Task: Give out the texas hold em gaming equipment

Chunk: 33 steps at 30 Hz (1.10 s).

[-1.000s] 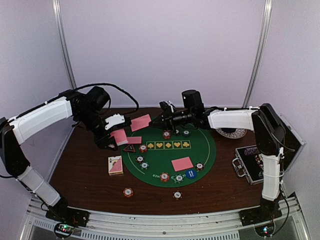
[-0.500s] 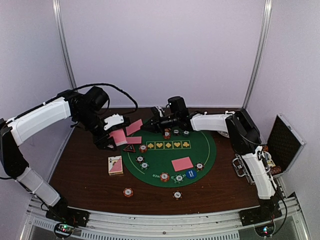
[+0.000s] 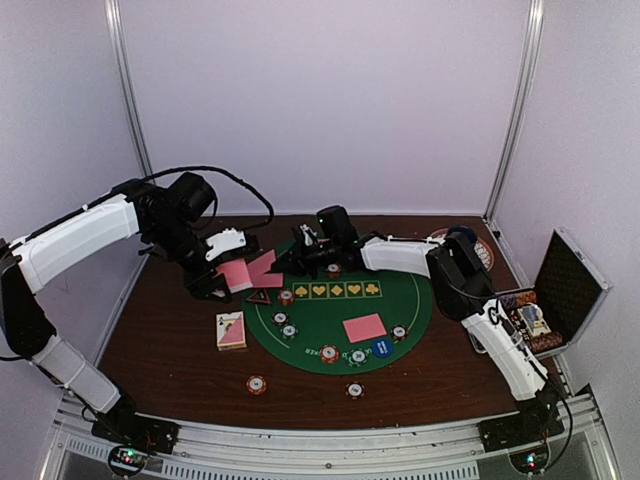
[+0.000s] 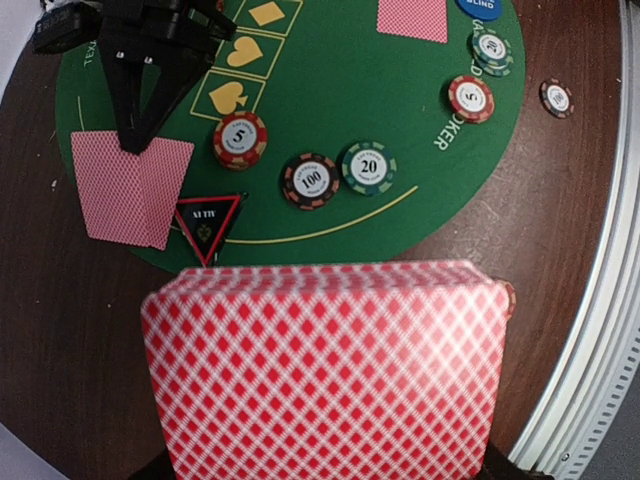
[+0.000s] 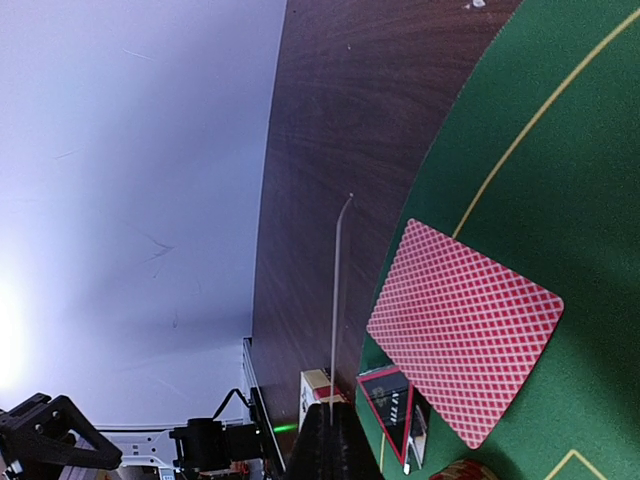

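Observation:
My left gripper (image 3: 222,280) is shut on a deck of pink-backed cards (image 4: 325,370) and holds it above the mat's left edge. My right gripper (image 3: 288,263) reaches across the back of the green mat (image 3: 340,310). It is shut on a single pink card (image 3: 262,264), seen edge-on in the right wrist view (image 5: 335,290). Below it one card lies on the mat beside the red-edged triangle marker (image 4: 207,225). Striped chips (image 4: 240,140) (image 4: 309,180) (image 4: 367,167) lie near it. Another card (image 3: 364,327) and the blue button (image 3: 380,347) lie at the mat's front.
A card box (image 3: 231,330) lies left of the mat. Two chips (image 3: 256,384) (image 3: 354,390) lie on the brown table in front of it. The open black case (image 3: 545,300) stands at the right edge. The mug on its plate (image 3: 462,240) is at the back right.
My right arm has swung left along the back of the mat, lowering its card beside the left gripper. The left arm has hardly moved.

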Motion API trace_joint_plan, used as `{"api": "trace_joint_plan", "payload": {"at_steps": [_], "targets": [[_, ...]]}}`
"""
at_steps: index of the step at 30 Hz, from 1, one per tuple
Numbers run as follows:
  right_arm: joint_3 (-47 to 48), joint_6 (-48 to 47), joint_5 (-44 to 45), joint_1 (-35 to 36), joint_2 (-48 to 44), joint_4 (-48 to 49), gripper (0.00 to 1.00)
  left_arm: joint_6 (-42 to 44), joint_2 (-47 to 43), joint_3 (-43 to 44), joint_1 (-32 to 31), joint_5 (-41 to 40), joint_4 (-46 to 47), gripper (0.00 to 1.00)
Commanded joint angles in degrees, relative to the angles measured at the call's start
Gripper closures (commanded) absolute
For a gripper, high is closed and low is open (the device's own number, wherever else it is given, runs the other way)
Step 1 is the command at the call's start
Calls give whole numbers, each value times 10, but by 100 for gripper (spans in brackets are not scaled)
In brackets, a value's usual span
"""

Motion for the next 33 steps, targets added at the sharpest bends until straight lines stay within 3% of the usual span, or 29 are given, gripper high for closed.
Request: {"api": "trace_joint_plan", "payload": {"at_steps": [1,14,22,30,32,33], "targets": [[21,-12,15,3,16,-22,100,4,-16,3,2,5,1,100],[-5,-39,15,-1,-1,-57,93,4,-14,3,2,7,1,100],[-7,-59,15,-3,-27,-80,68,4,-10,5,2,8,1,100],[-11,-110,26,-9,-75,-138,53,5,-6,8,2,7,1,100],[-14,-130,33,-10,-91,-160,44,6,-6,8,2,7,1,100],[-15,-142,38,-11,-101,-174,32,5,-6,8,2,7,1,100]]}}
